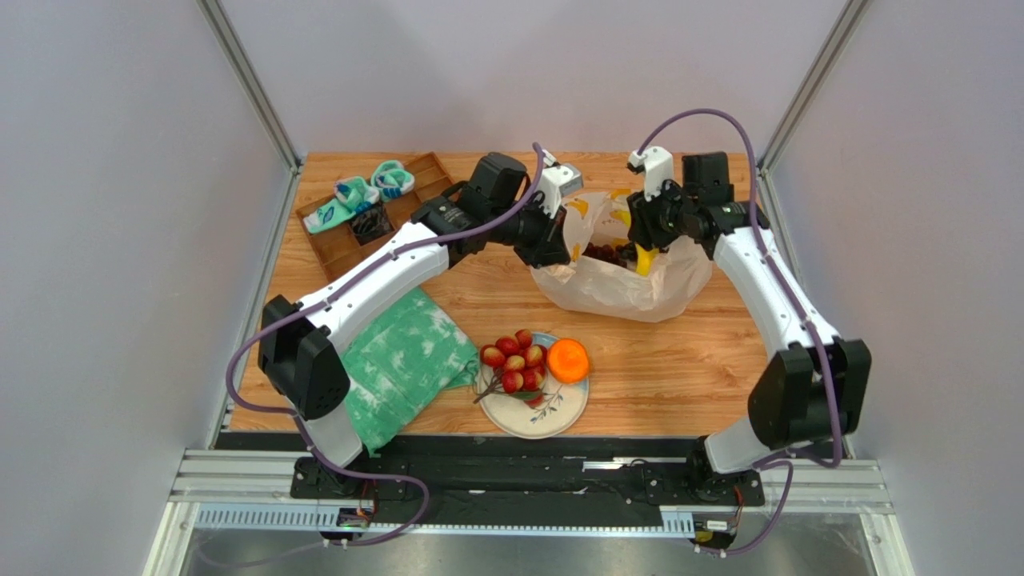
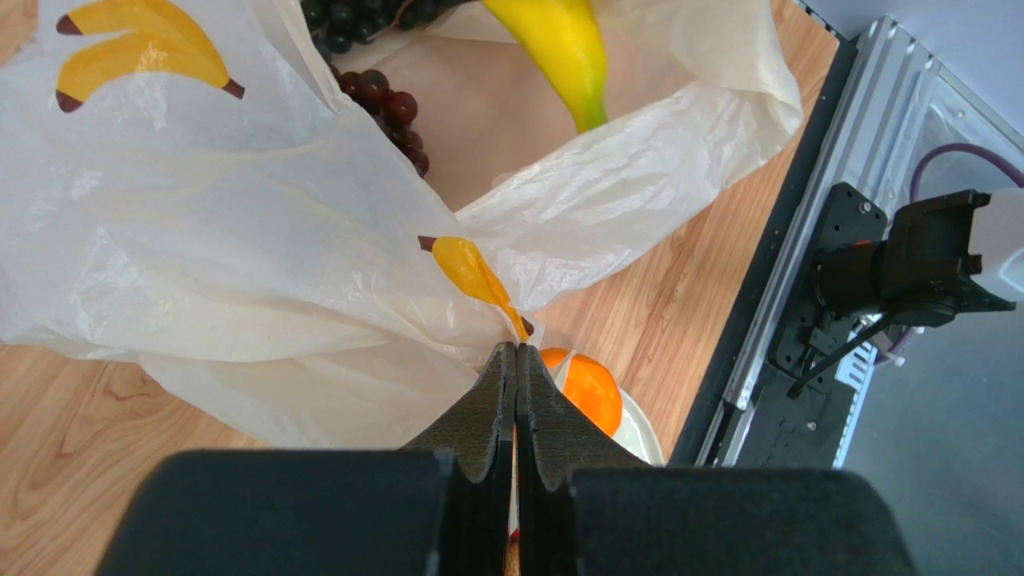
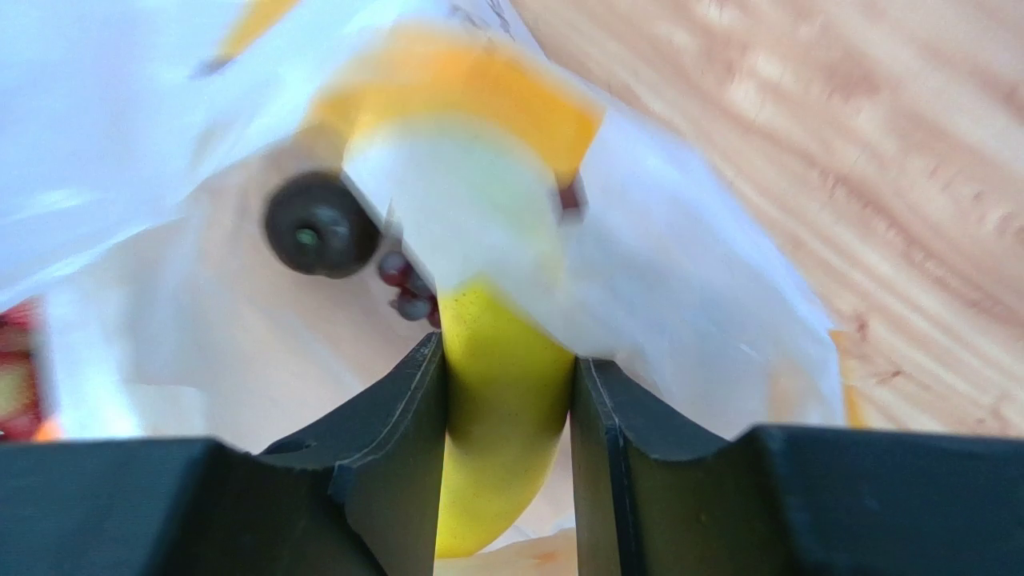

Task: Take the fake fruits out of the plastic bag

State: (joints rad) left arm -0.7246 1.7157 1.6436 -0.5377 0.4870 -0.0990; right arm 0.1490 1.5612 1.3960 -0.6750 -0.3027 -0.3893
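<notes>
The fake fruits (image 1: pixel 529 364) are in two places in the top view: the red ball cluster (image 1: pixel 512 360) and the orange (image 1: pixel 567 360) lie on the plate (image 1: pixel 563 414) near the front of the table (image 1: pixel 685 372). The rest sit in the plastic bag (image 1: pixel 625 288) further back, with the left gripper (image 1: pixel 563 250) and right gripper (image 1: pixel 644 244) at its open mouth. A green cloth (image 1: pixel 403 360) and a wooden tray (image 1: pixel 349 246) lie to the left, well apart from the bag. In the left wrist view the left fingers (image 2: pixel 495 396) are pressed together on a fold of the bag's rim and hold the mouth up. Inside show the dark grape bunch (image 2: pixel 387 102) and the banana (image 2: pixel 565 48). In the right wrist view, which is blurred, the right claw is clamped across the banana's middle, one finger on each side, and a dark round fruit (image 3: pixel 319 225) lies behind it in the bag. These fruits look like light, stiff, smooth plastic, so I judge that they could slip, and a grip across the thick middle suits the banana. The grapes look best taken around the bunch. The bag is thin and limp and would likely rise with a fruit unless its rim is held.
</notes>
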